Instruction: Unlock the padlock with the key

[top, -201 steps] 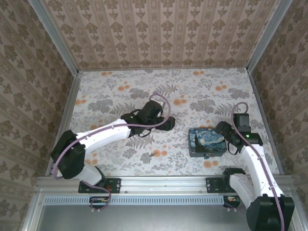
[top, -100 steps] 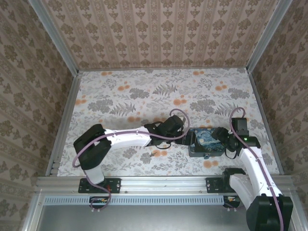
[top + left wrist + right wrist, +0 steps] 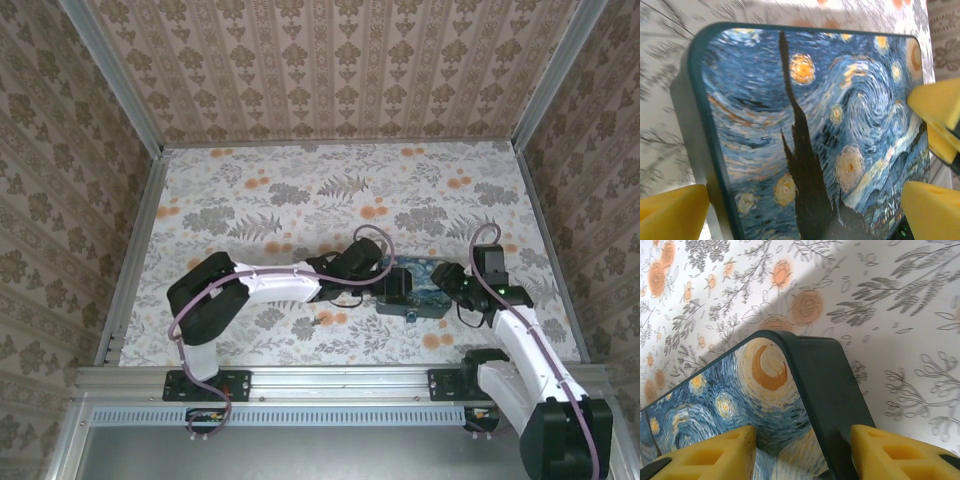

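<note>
While your left gripper (image 3: 394, 284) and right gripper (image 3: 449, 283) both crowd the painted box (image 3: 420, 288), your next move shifts the box left, toward the table's middle, along with the small speck hanging at its near edge, which I take for the padlock (image 3: 410, 316). It lies on the side toward the arm bases, below and between the two grippers in the top view, a shade nearer the left gripper. The box's long axis runs left to right, from one gripper to the other. Your left gripper is spread wide, its yellow pads (image 3: 672, 212) standing off either side of the lid (image 3: 805, 125) and gripping nothing. Your right gripper has its jaws partly apart astride the box's corner wall, one pad over the lid and one outside it; whether either pad presses on the box you cannot tell. The padlock is too small to make out its shackle or keyway, so judge its facing with care, and where the key lies is too small or too hidden to tell
</note>
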